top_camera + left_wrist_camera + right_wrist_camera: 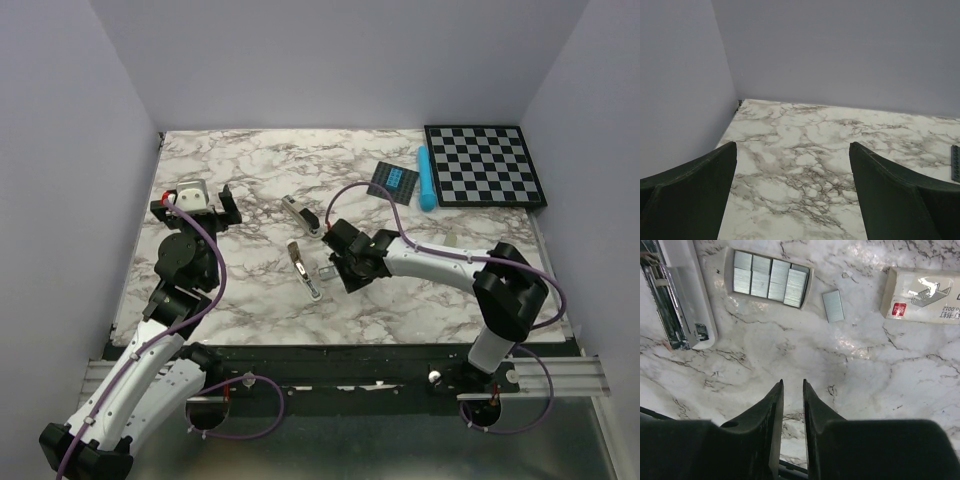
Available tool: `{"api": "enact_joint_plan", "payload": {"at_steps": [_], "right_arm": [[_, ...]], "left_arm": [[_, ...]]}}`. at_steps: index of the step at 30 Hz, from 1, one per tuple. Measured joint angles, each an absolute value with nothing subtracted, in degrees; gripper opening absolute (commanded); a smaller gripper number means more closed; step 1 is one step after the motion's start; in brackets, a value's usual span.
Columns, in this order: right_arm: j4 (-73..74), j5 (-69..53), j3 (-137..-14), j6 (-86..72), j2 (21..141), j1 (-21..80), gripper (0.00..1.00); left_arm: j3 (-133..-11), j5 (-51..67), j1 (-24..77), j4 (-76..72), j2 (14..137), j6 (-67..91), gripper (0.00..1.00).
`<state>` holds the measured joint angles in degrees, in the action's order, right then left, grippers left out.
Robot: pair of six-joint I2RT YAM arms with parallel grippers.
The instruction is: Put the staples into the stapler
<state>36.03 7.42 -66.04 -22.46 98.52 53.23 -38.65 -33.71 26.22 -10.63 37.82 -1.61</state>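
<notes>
While over the surface (865, 370), right fingers (769, 432): narrowly parted, empty
Left fingers (695, 195): wide apart, empty
Staples (833, 305): loose, between tray (728, 276) and box (920, 295)
Stapler (670, 305): open

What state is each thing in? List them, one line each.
stapler: open, channel exposed
staple tray: uncovered, holding strips
loose staple strip: lying flat, alone
staple box: lying flat, label up
left gripper: wide open, empty
right gripper: jaws slightly apart, empty

The stapler (670, 310) is running off the right wrist view's top-left corner, the staple box (920, 295) is being clipped at its right edge, and the left wrist view is catching only a sliver of a dark plate (956, 162).
</notes>
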Motion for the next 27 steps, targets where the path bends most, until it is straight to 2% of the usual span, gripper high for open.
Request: {"api": "enact_joint_plan", "payload": {"at_steps": [6, 11, 27], "right_arm": [[34.2, 7.9, -66.1, -21.3, 98.2, 51.5, 0.43], [33.9, 8.4, -69.4, -17.2, 101.0, 49.3, 0.47], [34.2, 6.7, -75.1, -4.8, 109.4, 47.1, 0.43]], "left_arm": [[-38.7, -33.7, 26.2, -10.6, 37.8, -1.6, 0.99], [-38.7, -33.6, 26.2, -10.6, 37.8, -1.6, 0.99], [-38.7, -33.3, 26.2, -10.6, 37.8, -1.6, 0.99]]}}
